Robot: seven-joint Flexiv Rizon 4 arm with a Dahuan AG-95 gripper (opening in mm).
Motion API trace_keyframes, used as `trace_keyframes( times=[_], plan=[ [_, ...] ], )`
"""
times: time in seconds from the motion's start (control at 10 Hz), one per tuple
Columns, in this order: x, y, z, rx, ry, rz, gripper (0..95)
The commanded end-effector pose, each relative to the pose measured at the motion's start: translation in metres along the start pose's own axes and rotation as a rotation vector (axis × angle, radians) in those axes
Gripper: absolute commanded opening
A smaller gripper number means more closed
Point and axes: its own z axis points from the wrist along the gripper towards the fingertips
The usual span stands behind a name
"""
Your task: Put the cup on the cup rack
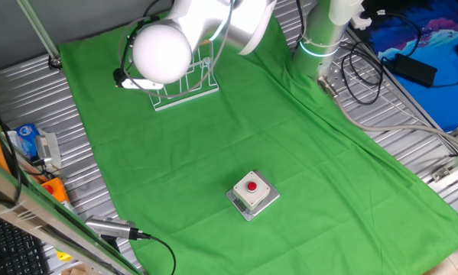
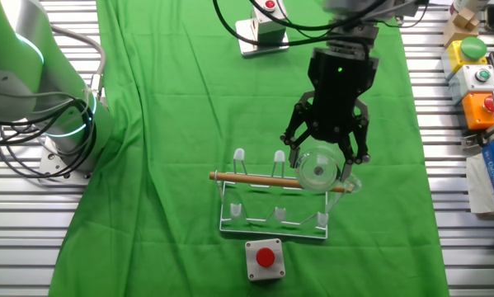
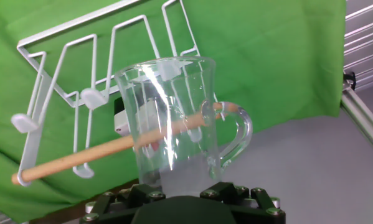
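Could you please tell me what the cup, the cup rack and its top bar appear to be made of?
The cup: clear glass or hard plastic; you see the rack through it and its rim glints. The cup rack: thin wire with a glossy white coating. Its top bar: pale, matte, probably wood.

One fixed view: high up, angled down over green cloth, arm base at far right, cup rack far, red-button box near. Other fixed view: opposite side, steeper look down, rack near, arm base far left. Both share cloth, rack, box. Hand view: super close, looks along fingers at cup and rack.
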Motion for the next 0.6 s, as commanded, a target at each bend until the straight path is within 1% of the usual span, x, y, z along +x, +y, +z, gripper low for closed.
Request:
trace_keyframes(
  times=[0.1, 0.2, 0.6],
  plan=[
    [-0.0045, -0.0002, 0.0022, 0.002, -0.001, 0.009, 0.0],
    [-0.0086, -0.0001, 0.0044, 0.005, -0.003, 0.014, 0.0],
    [-0.009, 0.0001, 0.0045, 0.011, 0.0, 0.031, 0.0]
  ],
)
